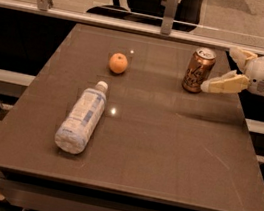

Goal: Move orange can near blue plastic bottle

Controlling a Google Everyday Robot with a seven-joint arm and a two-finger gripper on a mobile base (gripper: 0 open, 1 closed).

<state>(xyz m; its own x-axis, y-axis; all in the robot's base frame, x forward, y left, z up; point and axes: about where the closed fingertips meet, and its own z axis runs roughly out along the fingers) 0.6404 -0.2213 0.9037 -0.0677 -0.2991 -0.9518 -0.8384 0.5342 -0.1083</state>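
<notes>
The orange can (199, 70) stands upright at the table's far right, copper-orange with dark lettering and a silver top. The blue plastic bottle (82, 117) lies on its side at the left middle, white cap pointing away from me. My gripper (220, 70) reaches in from the right edge, open, just right of the can. Its near finger (224, 84) has its tip next to the can's lower side and its far finger (240, 56) stands behind and to the right. The can is not between the fingers.
A round orange fruit (118, 63) sits on the dark table (165, 149) between can and bottle. A glass barrier with metal posts (170, 10) runs behind the table's far edge, with office chairs beyond it.
</notes>
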